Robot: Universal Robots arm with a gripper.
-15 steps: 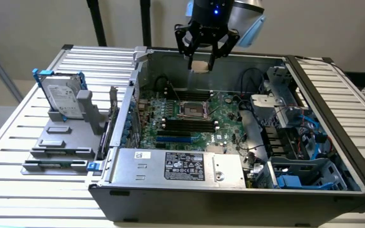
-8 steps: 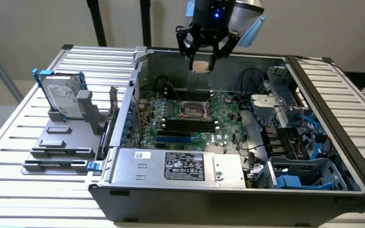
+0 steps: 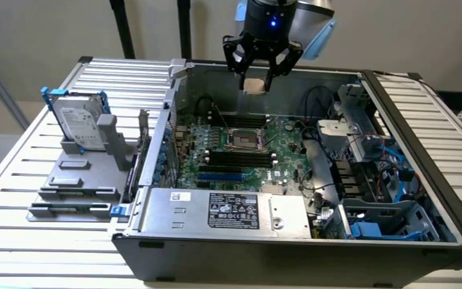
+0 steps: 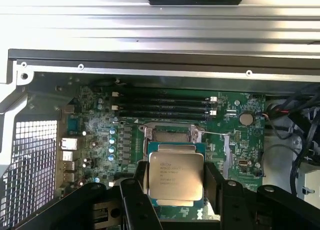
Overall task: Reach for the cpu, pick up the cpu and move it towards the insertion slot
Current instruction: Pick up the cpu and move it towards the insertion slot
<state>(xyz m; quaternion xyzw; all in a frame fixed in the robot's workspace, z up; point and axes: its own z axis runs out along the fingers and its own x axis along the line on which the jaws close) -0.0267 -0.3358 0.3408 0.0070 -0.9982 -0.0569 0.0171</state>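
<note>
Here the pincer (image 3: 257, 77) grips the cpu (image 3: 255, 85) between its 2 fingers (image 4: 141, 190), held high above the slot (image 3: 243, 139) in the open case (image 3: 295, 247).

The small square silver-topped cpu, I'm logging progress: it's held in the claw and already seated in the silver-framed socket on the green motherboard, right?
Not seated. The small square silver-topped cpu is held in the claw, but raised well above the silver-framed socket on the green motherboard, as the exterior view shows.
</note>
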